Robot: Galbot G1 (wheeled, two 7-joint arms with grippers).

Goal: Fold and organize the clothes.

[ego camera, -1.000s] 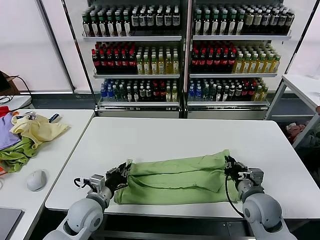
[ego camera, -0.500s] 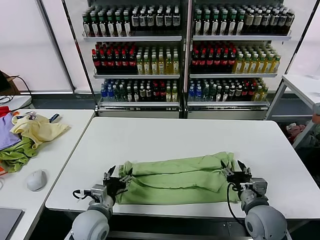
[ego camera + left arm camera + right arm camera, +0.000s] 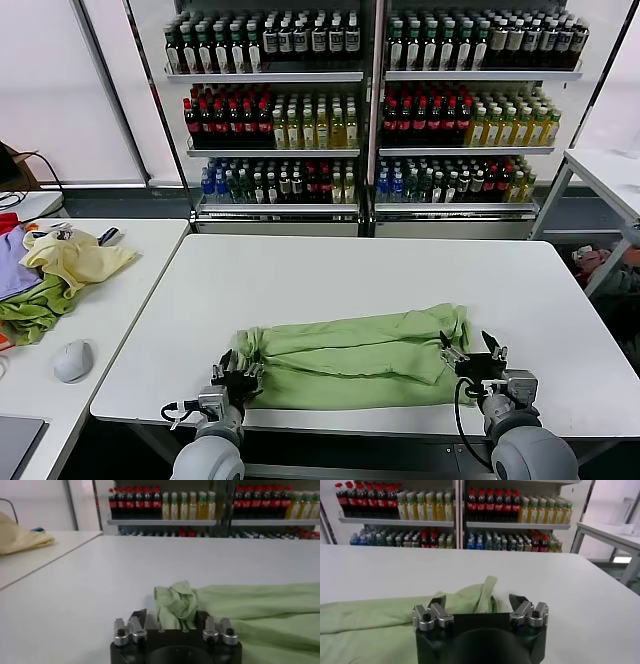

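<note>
The light green polo shirt (image 3: 350, 350) lies folded into a long band across the front of the white table (image 3: 350, 265). Its collar, buttons and print are hidden. My left gripper (image 3: 237, 372) is open at the shirt's left end. In the left wrist view (image 3: 170, 614) the bunched cloth end (image 3: 175, 602) lies between the spread jaws, not clamped. My right gripper (image 3: 470, 350) is open at the shirt's right end. In the right wrist view (image 3: 477, 600) the cloth end (image 3: 482, 592) lies just beyond the spread jaws.
A side table on the left holds a pale yellow garment (image 3: 75, 258), a purple one (image 3: 10, 268), a darker green one (image 3: 30, 310) and a mouse (image 3: 72, 360). Shelves of bottles (image 3: 370, 100) stand behind. Another table (image 3: 610, 170) is at the far right.
Both grippers let go of the shirt's ends, opened, and drew back toward the table's front edge. The shirt stays lying as a folded band.
</note>
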